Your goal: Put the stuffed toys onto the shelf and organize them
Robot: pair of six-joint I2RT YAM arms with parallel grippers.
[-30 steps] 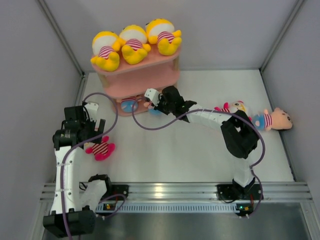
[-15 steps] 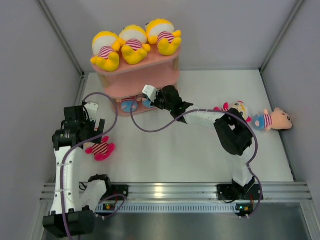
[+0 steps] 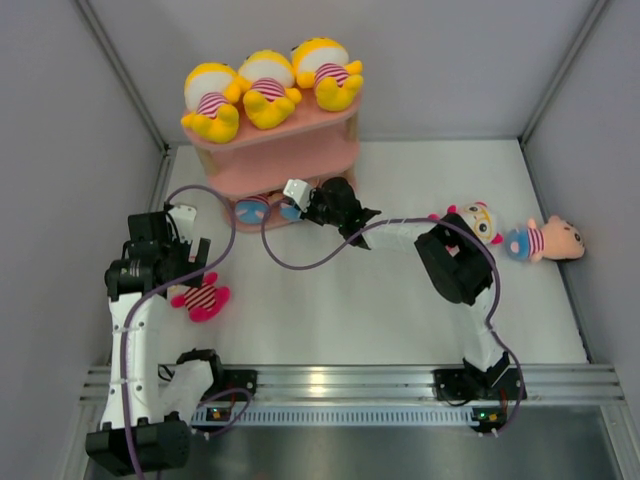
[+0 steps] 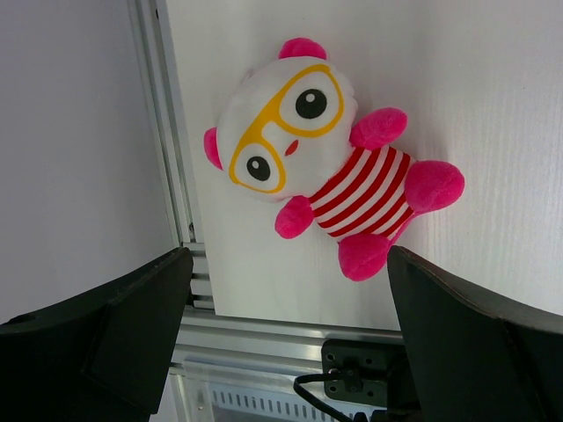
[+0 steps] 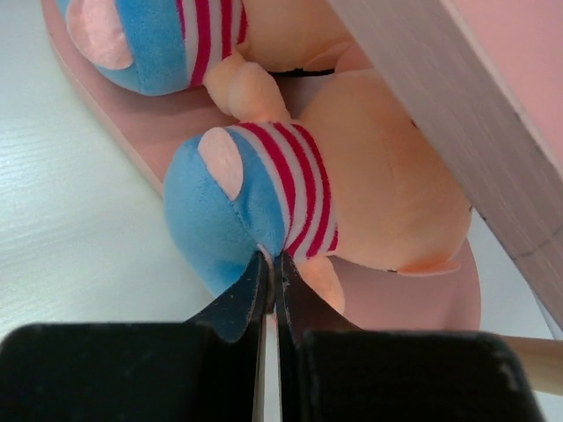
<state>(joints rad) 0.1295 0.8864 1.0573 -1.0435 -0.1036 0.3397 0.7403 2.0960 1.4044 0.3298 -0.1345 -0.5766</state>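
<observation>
Only the right wrist view shows right fingers (image 5: 242,303) pinching the peach toy (image 5: 369,202); left fingers (image 4: 132,316) spread apart.

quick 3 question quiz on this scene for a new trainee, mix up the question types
1. True or false: the left arm's jaws are shut on the pink-limbed toy.
2. How many yellow toys lie on the top board of the shelf?
3. The right arm's jaws pinch the peach toy at: A its head; B where its blue bottom meets the striped shirt; C its foot.

Key: 1 false, they stand open above it; 2 three; 3 B.
</observation>
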